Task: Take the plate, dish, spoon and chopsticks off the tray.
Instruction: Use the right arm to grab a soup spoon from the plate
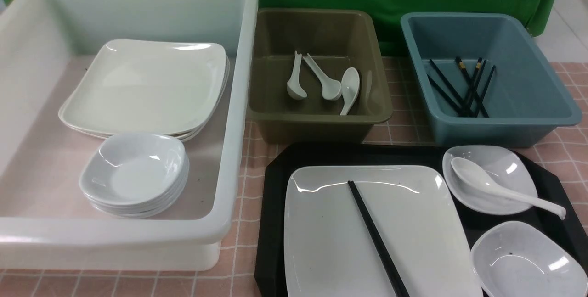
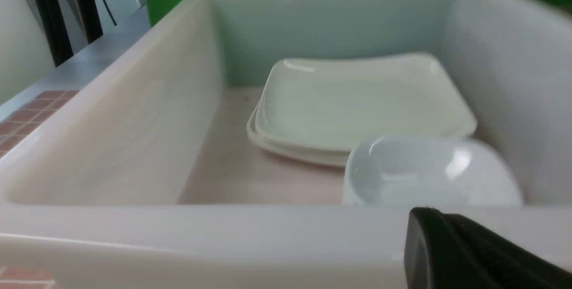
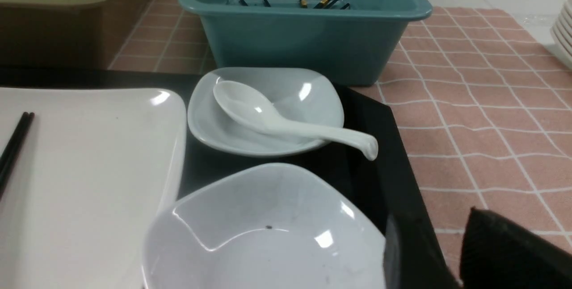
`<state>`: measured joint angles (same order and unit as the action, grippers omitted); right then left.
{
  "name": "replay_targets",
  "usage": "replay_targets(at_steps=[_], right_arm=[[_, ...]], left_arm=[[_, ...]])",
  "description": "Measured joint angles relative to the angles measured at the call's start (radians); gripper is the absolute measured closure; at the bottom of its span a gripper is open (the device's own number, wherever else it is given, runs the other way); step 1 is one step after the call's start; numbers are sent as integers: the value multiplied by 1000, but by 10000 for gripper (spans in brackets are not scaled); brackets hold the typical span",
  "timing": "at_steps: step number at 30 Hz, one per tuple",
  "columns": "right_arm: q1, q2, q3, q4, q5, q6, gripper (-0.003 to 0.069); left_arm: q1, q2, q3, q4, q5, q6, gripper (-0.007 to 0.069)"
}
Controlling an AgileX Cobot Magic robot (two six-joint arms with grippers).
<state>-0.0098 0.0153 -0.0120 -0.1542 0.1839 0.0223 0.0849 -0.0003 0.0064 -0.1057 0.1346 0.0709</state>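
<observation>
The black tray (image 1: 275, 205) lies at the front right of the table. On it sits the large white plate (image 1: 413, 223), and the black chopsticks (image 1: 374, 237) lie slanted across that plate. The white spoon (image 1: 496, 187) rests in the farther small dish (image 1: 505, 164); a nearer dish (image 1: 523, 260) is empty. No arm shows in the front view. My right gripper (image 3: 433, 217) is open beside the near dish (image 3: 268, 235), at the tray's rim (image 3: 393, 164), holding nothing. My left gripper (image 2: 429, 212) is shut and empty, close to the white tub's near wall (image 2: 223, 235).
The white tub (image 1: 239, 104) at the left holds stacked plates (image 1: 147, 86) and stacked dishes (image 1: 133, 173). Behind the tray stand an olive tub (image 1: 317, 122) with spoons and a blue tub (image 1: 505, 127) with chopsticks. More white plates (image 3: 564, 34) are stacked off to the right.
</observation>
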Motion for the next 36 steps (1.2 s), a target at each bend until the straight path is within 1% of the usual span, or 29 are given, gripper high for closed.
replay_targets(at_steps=[3,4,5,7,10,12,13,14,15,16,17,18,19,20,21,22,24,26,27,28,29,30,32,34,35,36], right_arm=[[0,0,0,0,0,0,412],[0,0,0,0,0,0,412],[0,0,0,0,0,0,412],[0,0,0,0,0,-3,412],[0,0,0,-12,0,-53,412],[0,0,0,-16,-16,-75,412],[0,0,2,-15,-35,-70,412],[0,0,3,-15,-35,-65,412],[0,0,9,8,-99,12,412],[0,0,9,12,-108,12,412],[0,0,9,43,-204,152,412],[0,0,9,51,-269,241,412],[0,0,9,57,-331,309,412],[0,0,9,57,-343,340,412],[0,0,9,66,-423,420,412],[0,0,9,69,-469,458,412],[0,0,9,71,-508,488,412],[0,0,9,72,-517,499,412],[0,0,9,72,-519,500,412],[0,0,9,75,-526,520,412],[0,0,9,76,-536,545,412],[0,0,9,77,-547,566,412],[0,0,9,79,-568,603,416],[9,3,0,65,-554,659,449],[12,6,-6,59,-543,676,462],[38,31,-58,9,-495,751,531]], left_arm=[[0,0,0,-171,-129,-46,620],[0,0,0,-171,-129,-46,620],[0,0,0,-233,-213,-62,620],[0,0,0,-278,-304,-122,620],[0,0,0,-300,-440,-253,620],[0,0,0,-294,-571,-352,620],[0,0,0,-286,-626,-379,620],[0,0,0,-280,-639,-397,620],[0,0,-20,-266,-706,-461,620],[0,0,-26,-263,-707,-467,620],[0,-1,-93,-249,-671,-506,620],[0,2,-153,-238,-617,-521,620],[0,16,-224,-223,-546,-528,620],[0,20,-239,-217,-530,-528,620],[0,75,-382,-152,-387,-532,620],[0,107,-448,-123,-284,-533,620],[0,218,-632,-77,-40,-515,620],[0,309,-754,-73,146,-459,620],[0,321,-768,-74,170,-448,620],[0,414,-869,-90,350,-358,620],[0,471,-919,-109,456,-297,620],[0,504,-944,-124,515,-249,620],[0,615,-1000,-168,707,-149,620],[0,699,-1007,-219,817,-93,620],[0,714,-1006,-229,836,-85,620],[0,769,-999,-270,887,-47,620]])
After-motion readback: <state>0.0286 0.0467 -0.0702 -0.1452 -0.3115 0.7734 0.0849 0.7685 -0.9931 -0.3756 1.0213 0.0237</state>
